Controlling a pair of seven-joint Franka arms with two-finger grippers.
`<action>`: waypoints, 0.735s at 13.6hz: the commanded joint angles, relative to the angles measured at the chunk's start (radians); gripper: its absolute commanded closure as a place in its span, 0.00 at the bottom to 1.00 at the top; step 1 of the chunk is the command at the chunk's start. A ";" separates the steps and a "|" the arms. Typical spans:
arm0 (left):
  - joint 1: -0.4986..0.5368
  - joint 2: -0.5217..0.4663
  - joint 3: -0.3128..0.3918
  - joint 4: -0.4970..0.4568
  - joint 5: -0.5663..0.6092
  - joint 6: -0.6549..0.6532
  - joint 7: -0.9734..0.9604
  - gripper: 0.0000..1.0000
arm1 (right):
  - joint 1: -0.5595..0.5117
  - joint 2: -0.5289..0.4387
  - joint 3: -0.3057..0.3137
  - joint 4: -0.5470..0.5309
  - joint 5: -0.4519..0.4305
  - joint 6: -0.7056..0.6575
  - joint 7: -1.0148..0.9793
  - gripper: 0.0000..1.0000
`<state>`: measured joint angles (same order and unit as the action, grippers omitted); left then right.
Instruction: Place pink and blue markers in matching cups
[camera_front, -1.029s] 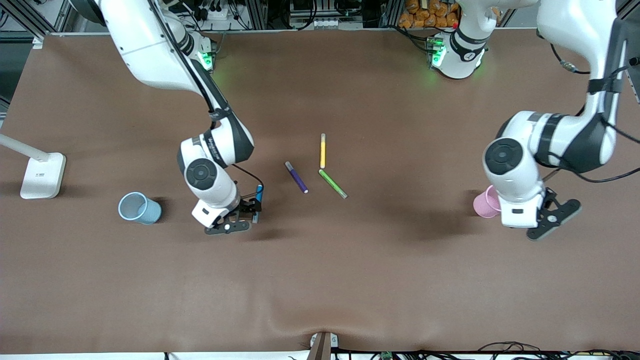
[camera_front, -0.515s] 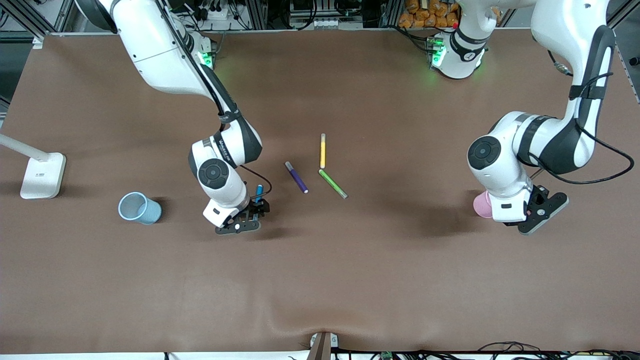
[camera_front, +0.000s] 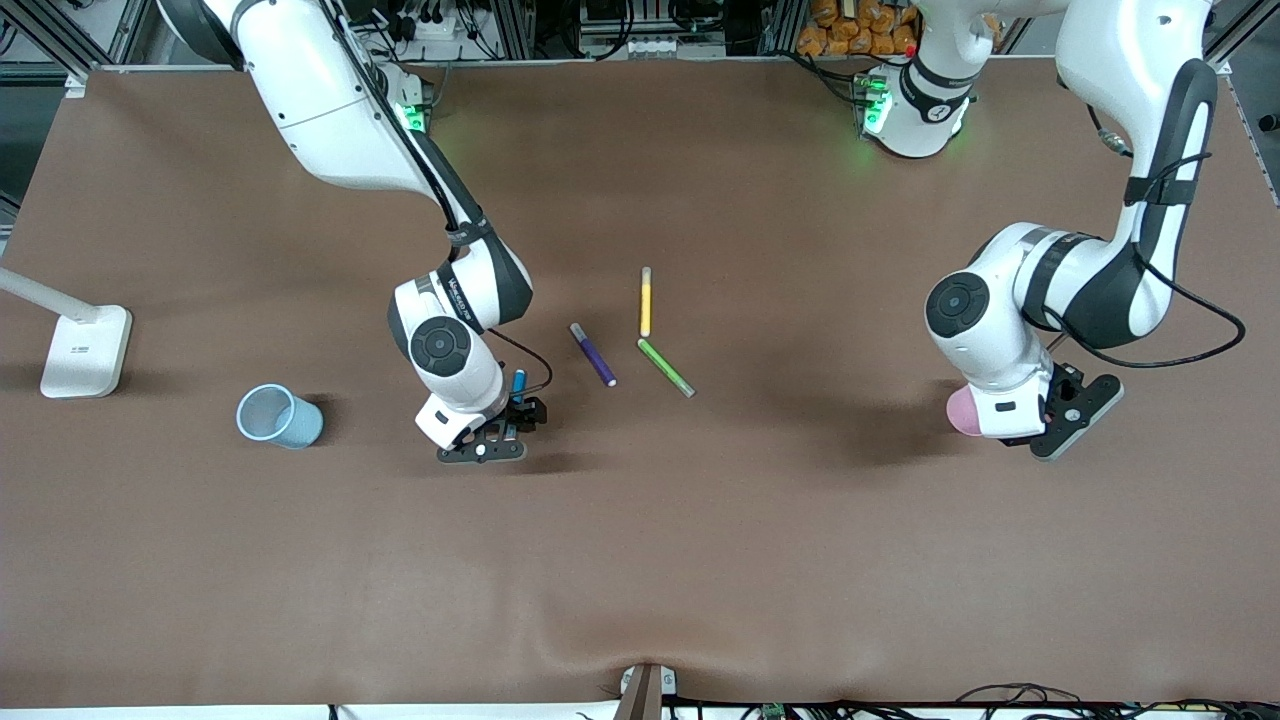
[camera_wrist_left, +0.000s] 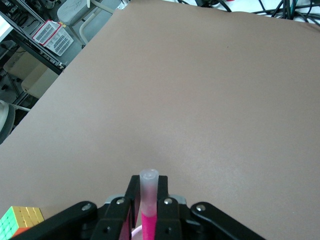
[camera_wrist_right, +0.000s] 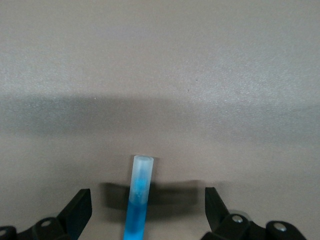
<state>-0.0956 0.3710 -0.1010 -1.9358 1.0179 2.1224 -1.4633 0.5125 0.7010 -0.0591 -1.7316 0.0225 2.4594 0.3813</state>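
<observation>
My left gripper hangs over the pale pink cup at the left arm's end of the table. In the left wrist view it is shut on the pink marker, pale end up, with a bit of the pink cup's rim below. My right gripper is low over the blue marker, which lies on the table. In the right wrist view the blue marker lies between the wide-open fingers, untouched. The light blue cup stands toward the right arm's end.
A purple marker, a yellow marker and a green marker lie mid-table. A white lamp base stands at the right arm's end. A colourful cube shows in the left wrist view.
My left gripper has carried the pink marker sideways until it hangs over the pink cup, hiding more of it. My right gripper has shifted a little toward the blue marker and now straddles it.
</observation>
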 joint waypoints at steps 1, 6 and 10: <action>0.002 -0.011 -0.002 -0.022 0.028 0.014 -0.029 1.00 | 0.014 0.018 -0.008 0.015 0.007 -0.002 0.018 0.00; 0.005 0.009 0.000 -0.032 0.039 0.025 -0.069 1.00 | 0.018 0.015 -0.008 0.015 0.005 0.000 0.007 1.00; 0.007 0.019 -0.002 -0.060 0.120 0.027 -0.153 0.95 | 0.014 0.002 -0.010 0.014 -0.007 -0.007 -0.007 1.00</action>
<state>-0.0927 0.3952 -0.0999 -1.9750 1.1019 2.1348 -1.5720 0.5216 0.7101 -0.0586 -1.7151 0.0215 2.4606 0.3809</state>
